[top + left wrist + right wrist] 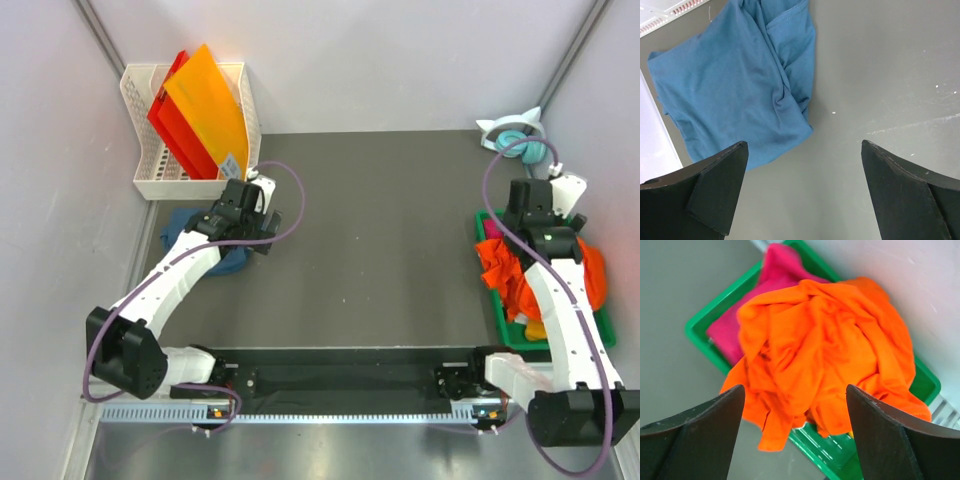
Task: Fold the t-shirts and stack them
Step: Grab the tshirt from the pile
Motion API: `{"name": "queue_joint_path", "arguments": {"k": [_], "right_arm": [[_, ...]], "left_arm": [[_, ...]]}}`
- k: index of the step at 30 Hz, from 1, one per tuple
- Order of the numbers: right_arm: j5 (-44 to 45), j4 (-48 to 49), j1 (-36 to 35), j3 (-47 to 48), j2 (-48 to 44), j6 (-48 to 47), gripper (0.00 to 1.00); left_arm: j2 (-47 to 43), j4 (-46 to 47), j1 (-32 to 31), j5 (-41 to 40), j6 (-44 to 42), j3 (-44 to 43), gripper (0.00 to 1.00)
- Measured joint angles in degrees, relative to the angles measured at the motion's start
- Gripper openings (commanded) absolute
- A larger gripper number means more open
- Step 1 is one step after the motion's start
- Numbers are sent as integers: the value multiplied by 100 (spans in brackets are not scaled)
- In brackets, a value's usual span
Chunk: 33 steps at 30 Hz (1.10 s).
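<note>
The crumpled orange t-shirt (825, 350) is heaped over a magenta t-shirt (775, 270) in the green tray (705, 315) at the right edge of the counter (670, 280). Your right hand (795, 390) hangs directly above it, fingers spread and empty. You look to be at the pick-up step: lower, pinch a top fold, then lift it clear. The teal-blue t-shirt (735, 85) lies flat on the counter, just ahead and left of your spread, empty left hand (802, 150).

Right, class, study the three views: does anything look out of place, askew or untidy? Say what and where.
The orange t-shirt is heaped crumpled in the green tray at the right, one edge hanging over its rim. The blue t-shirt lies rumpled and only loosely folded on the table at the left.
</note>
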<state>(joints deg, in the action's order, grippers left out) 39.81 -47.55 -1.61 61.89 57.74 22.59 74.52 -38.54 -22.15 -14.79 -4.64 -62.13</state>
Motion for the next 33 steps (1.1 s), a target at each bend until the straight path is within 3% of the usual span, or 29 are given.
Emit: {"name": "queue_joint_path", "arguments": {"k": [4,8,9,10,15,24,33], "right_arm": [[-175,46,658,-92,52,321,64],[-503,201,942,-271,151,590,30],[-584,245,940,-310,179,634,28],[-651,269,940,-334,208,651,29],[-822,367,940,-345,426,767,53],[-946,472,1558,-533,564,846,56],[-706,466,1845,-1012,90,1180,55]], "left_arm": [[0,20,7,-46,-2,15,98],[2,94,11,-68,-4,15,98],[2,111,11,-68,-4,15,98],[4,122,11,-68,-4,15,98],[66,173,11,-31,-11,15,98],[227,181,11,35,-24,15,98],[354,173,11,76,-15,13,97]]}}
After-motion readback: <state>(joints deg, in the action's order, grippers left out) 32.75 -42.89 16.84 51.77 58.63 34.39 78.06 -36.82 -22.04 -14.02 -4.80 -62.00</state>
